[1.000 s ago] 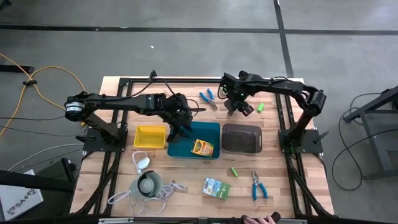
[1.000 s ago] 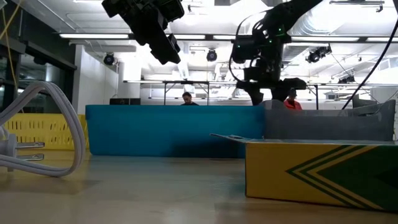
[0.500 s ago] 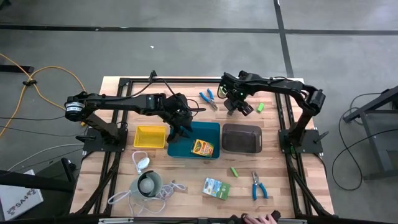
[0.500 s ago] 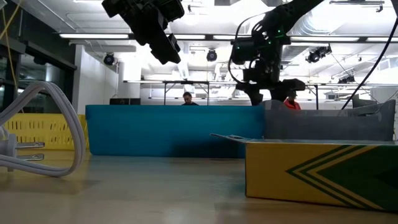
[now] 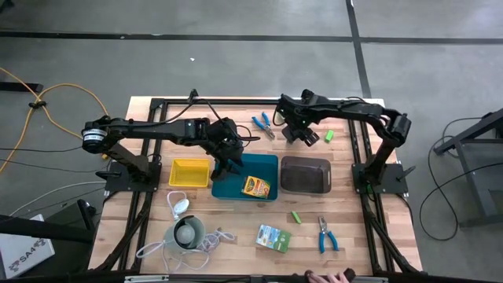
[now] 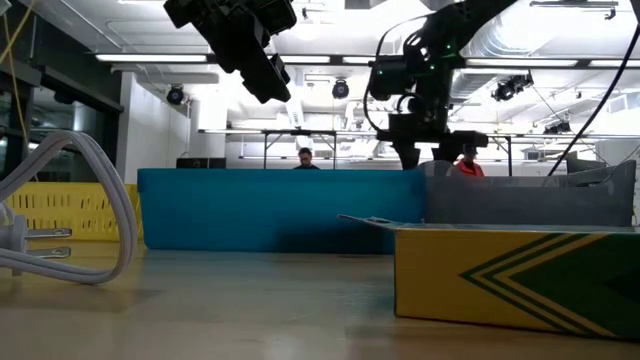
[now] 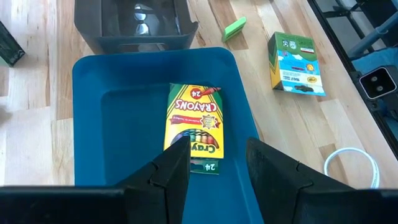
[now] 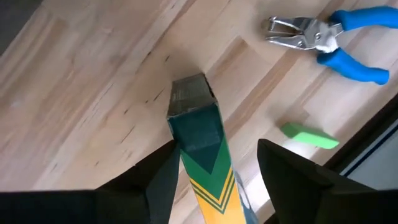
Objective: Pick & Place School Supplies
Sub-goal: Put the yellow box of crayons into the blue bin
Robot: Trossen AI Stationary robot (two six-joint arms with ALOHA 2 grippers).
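Observation:
My right gripper hovers over the far middle of the table, part open above a yellow-and-green crayon box resting on the wood. Beyond it lie blue-handled pliers and a lime-green block. My left gripper stands open above the teal tray, touching nothing. A second crayon box lies flat on the tray's floor. A green-and-white pack, another green block and a second pair of pliers lie on the near part of the table. My right gripper has the crayon box below its two parted fingers, which point steeply down from above. The box rests on the table below the fingers, and its dark green end shows past them. Both fingertips show, apart; neither grips the box.
A yellow tray stands left of the teal one and a dark grey tray right of it. A white round gadget with its cord lies near left. A person's hand shows at the near edge.
My right gripper has tipped a little at the wrist, staying over the same spot with its fingers still part open above the crayon box. The left arm has kept still.

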